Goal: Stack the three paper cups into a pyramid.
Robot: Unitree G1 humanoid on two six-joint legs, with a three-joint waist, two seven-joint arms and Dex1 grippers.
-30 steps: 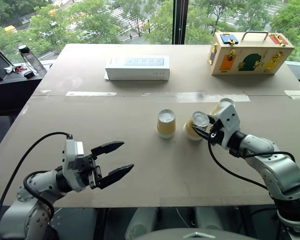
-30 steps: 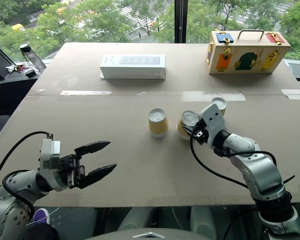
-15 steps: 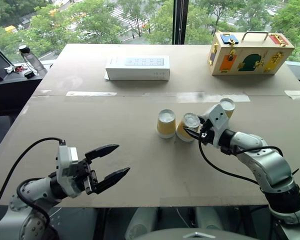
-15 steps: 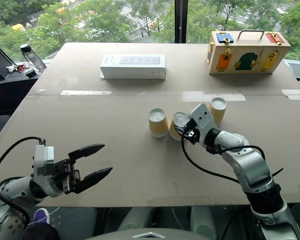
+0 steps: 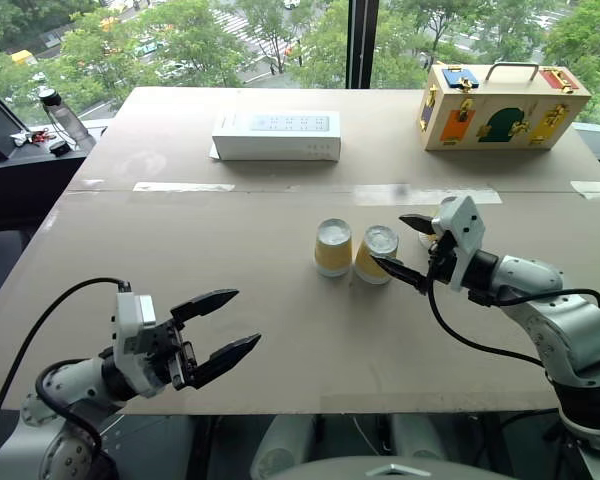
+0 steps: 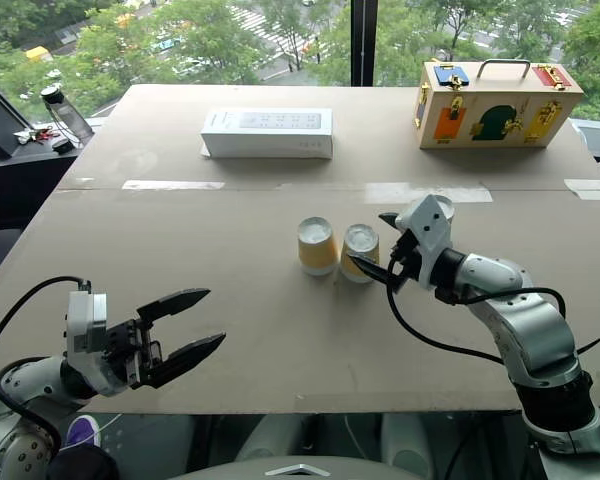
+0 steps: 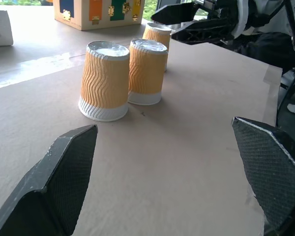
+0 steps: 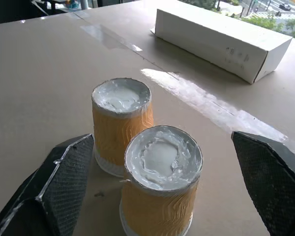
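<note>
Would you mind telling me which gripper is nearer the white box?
The right. The right gripper hangs open beside the two upside-down cups, mid-table, with the white box farther back. The left gripper is open at the near edge, farther off.

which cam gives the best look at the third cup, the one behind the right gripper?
Left wrist view: the third cup stands upside down behind the two-cup pair, partly hidden. In both eye views the right gripper covers almost all of it.
</note>
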